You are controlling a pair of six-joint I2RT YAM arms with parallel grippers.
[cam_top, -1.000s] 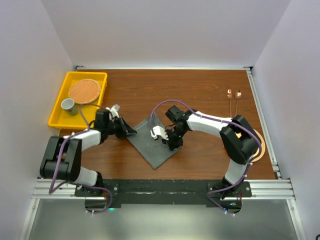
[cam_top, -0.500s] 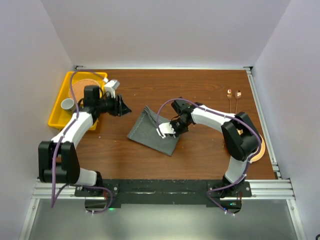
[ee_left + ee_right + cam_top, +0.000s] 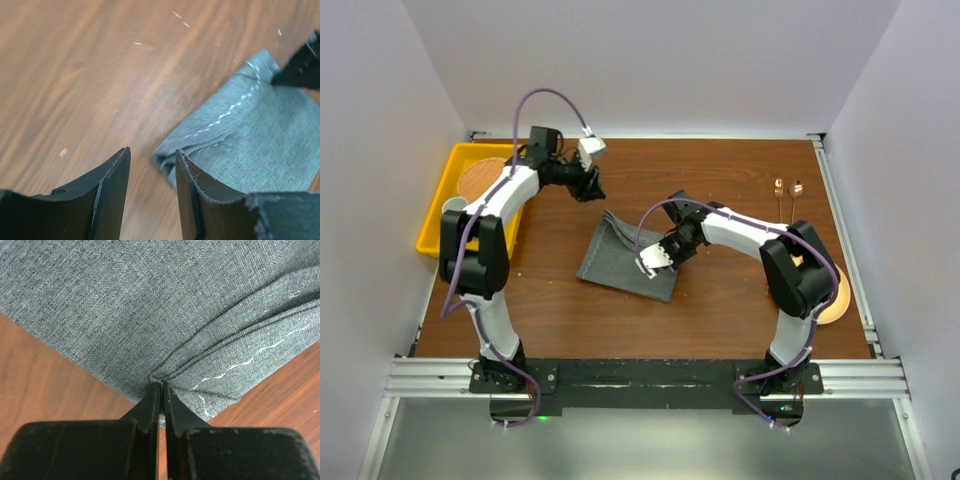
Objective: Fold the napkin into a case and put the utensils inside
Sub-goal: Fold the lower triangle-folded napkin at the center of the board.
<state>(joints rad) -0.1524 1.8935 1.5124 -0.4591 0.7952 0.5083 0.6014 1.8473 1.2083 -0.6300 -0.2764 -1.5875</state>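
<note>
Releasing the folded napkin (image 3: 623,262), we draw our open left gripper (image 3: 592,188) up and toward the back of the table while our right gripper (image 3: 160,386) pinches its edge; more folding remains.

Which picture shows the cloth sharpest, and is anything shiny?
Right wrist view: the napkin weave is crisp, thread by thread. Left wrist view: softer, weave barely showing. Top view: the utensils glint, too tiny to make out.

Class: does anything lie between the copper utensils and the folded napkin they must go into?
No loose object: bare table separates the utensils from the napkin. Only the right arm crosses above that stretch, the right gripper pinching the napkin's edge.
</note>
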